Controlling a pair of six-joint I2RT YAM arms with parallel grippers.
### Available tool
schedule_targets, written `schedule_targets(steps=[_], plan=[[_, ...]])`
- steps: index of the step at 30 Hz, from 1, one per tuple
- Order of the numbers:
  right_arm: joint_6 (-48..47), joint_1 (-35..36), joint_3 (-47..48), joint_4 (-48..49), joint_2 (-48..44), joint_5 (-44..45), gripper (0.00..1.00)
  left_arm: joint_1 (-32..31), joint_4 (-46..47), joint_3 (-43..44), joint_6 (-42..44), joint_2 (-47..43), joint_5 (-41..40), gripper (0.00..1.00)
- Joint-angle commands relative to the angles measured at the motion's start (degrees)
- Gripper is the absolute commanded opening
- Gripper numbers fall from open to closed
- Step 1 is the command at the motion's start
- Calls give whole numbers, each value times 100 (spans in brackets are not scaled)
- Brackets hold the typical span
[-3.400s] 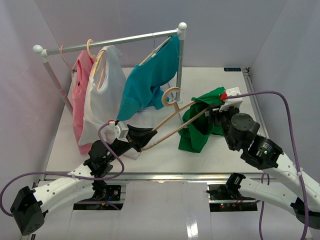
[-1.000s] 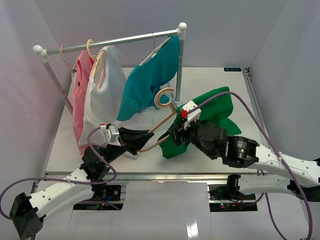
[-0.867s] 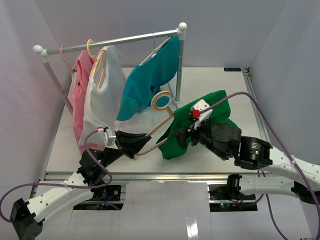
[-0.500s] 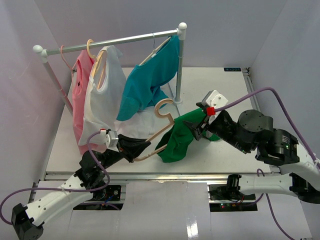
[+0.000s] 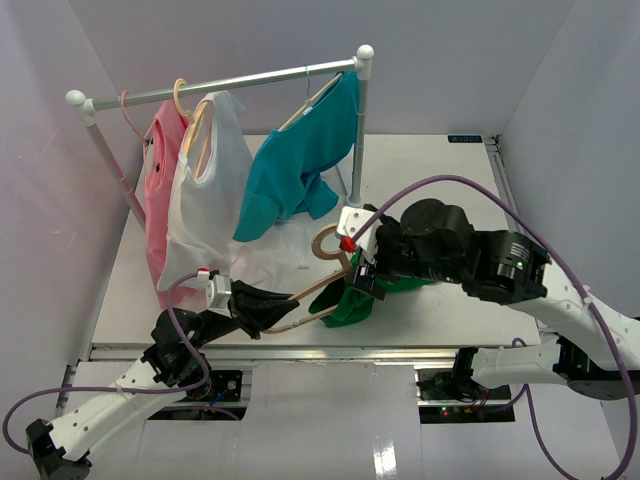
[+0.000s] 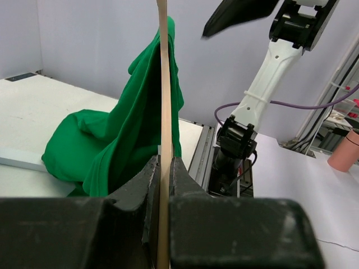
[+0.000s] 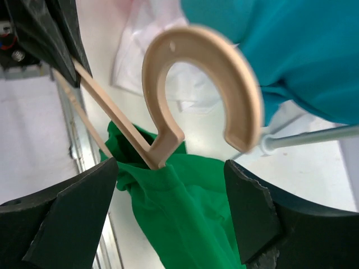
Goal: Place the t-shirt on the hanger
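Observation:
The beige hanger [image 5: 325, 243] is held tilted above the table, hook up. My left gripper [image 5: 268, 305] is shut on its lower bars, seen as a beam [image 6: 163, 101] between the jaws in the left wrist view. The green t-shirt [image 5: 347, 305] hangs bunched over the hanger's far half, with the collar around the base of the hook [image 7: 202, 73]. It also shows in the wrist views [image 6: 120, 134] [image 7: 188, 213]. My right gripper [image 5: 358, 277] is open just below the hook. Its fingers [image 7: 73, 216] stand on either side of the collar without touching it.
A rail [image 5: 215, 85] on white posts holds a pink shirt [image 5: 160, 200], a white shirt [image 5: 210, 190] and a teal shirt [image 5: 300, 160] on their own hangers. The rail's right post [image 5: 358, 140] stands just behind the hook. White cloth [image 5: 270, 255] lies on the table.
My right gripper let go of the green t-shirt and swung left to the hanger's hook, jaws open. The shirt dropped to hang bunched on the hanger. The left arm drew the hanger slightly nearer.

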Motion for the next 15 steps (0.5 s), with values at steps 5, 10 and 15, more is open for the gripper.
schedule_targets(steps=[5,10,15], plan=[[-225,-666,-238,-197,330,-1447,81,-18,351,-57,-135,-499,306,0],[-314,-711,-540,-64,402,-1806,72,-18,469,-62,-126,-432,380,0],[-324,-704,-663,33,301,-2264,38,-19,496,33,-92,-368,314,0]])
